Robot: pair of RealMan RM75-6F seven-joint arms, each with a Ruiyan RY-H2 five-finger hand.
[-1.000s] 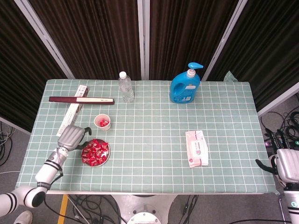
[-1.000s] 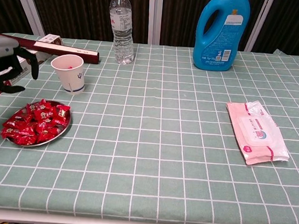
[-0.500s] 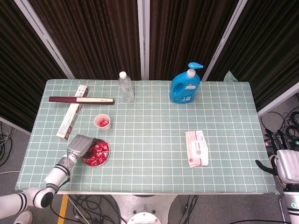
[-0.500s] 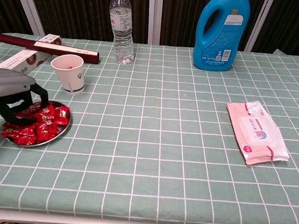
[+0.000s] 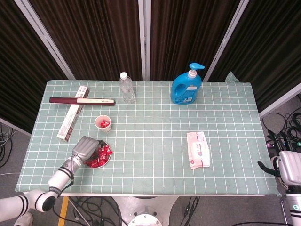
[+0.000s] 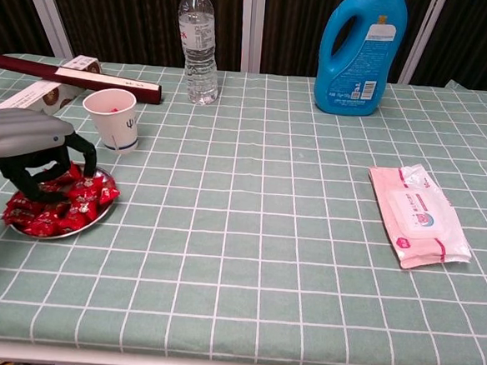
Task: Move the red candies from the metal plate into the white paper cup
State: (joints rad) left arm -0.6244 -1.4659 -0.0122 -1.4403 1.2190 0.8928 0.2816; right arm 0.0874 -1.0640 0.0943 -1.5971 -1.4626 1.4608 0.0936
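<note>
While its fingers [image 6: 85, 150] curl down among the red candies [image 6: 62, 203], whether the left hand [image 6: 29, 147] pinches one is unclear; only the head view shows the idle right hand [image 5: 288, 165].

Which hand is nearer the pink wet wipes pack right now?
Right. The right hand sits off the table's right edge, nearer the wet wipes pack. The left hand is across the table, over the metal plate of red candies.

My views are evenly, brightly lit from overhead and sharp throughout. Shadows on the tabletop [image 5: 155, 141] stay soft and short, without glare.
</note>
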